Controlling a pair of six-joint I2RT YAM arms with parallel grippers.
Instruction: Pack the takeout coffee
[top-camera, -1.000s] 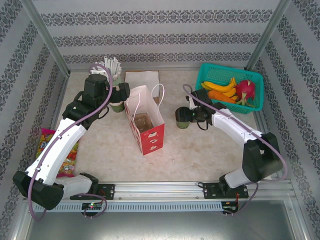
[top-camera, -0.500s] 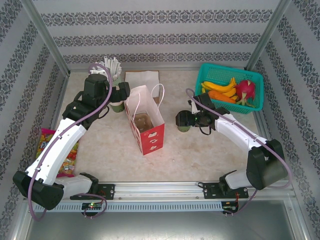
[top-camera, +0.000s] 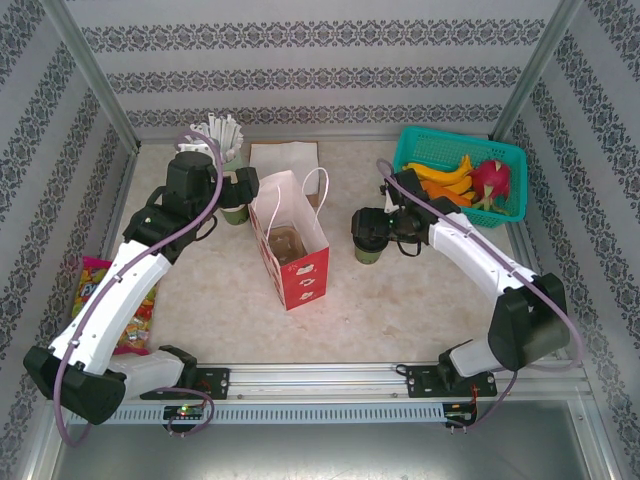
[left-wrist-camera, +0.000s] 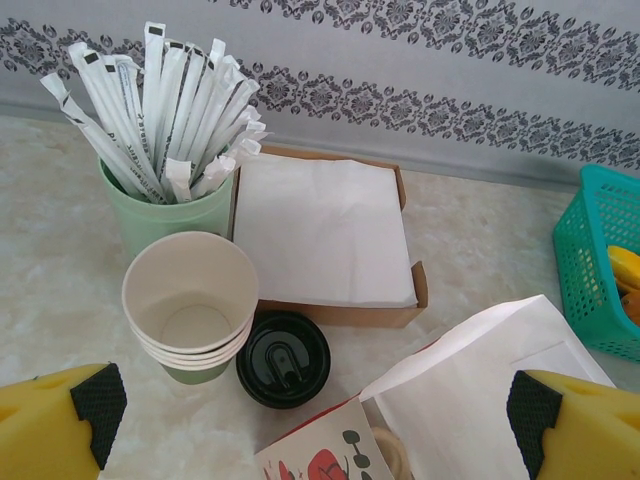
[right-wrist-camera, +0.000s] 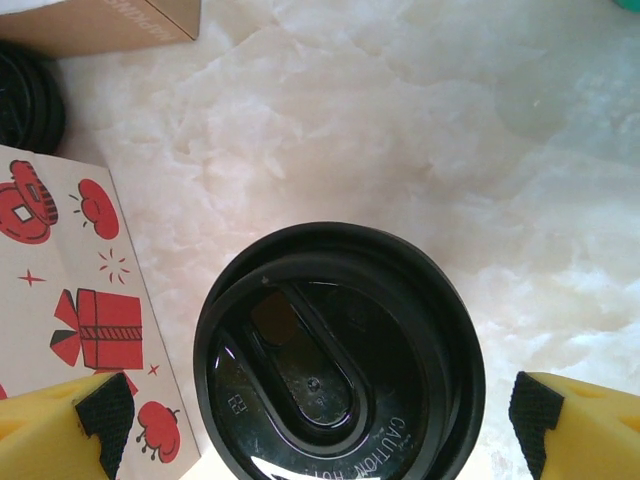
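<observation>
Right claw (right-wrist-camera: 320, 418) is wide open and hangs straight over the takeout coffee (right-wrist-camera: 340, 370). The black lid sits btwn the two pads w/ a gap on each side; no contact seen. Cup stands upright on the bench (right-wrist-camera: 420, 130), outside the bag. The red-and-white paper bag (top-camera: 292, 250) is just beside the cup, on the claw's left-pad side in the wrist view. It stands upright, mouth open, handles up. Sth brownish lies at its bottom, can't tell what. Off the claw's other side, farther back, is a teal basket (top-camera: 425, 150) w/ bananas (top-camera: 445, 172) & a pink dragon fruit (top-camera: 490, 178).

Left claw (left-wrist-camera: 312, 405) is also wide, nothing btwn its pads. It hovers at the bag's far side from the cup. Ahead of & below it:
- stack of paper cups (left-wrist-camera: 190, 300)
- black lids (left-wrist-camera: 283, 358) just beside the cups
- green holder of wrapped straws (left-wrist-camera: 165, 205) right behind the cups
- cardboard box of white napkins (left-wrist-camera: 320, 235) next to the holder

Well behind the left claw, alongside its arm, a colourful snack pack (top-camera: 92, 278) lies near the bench edge.
</observation>
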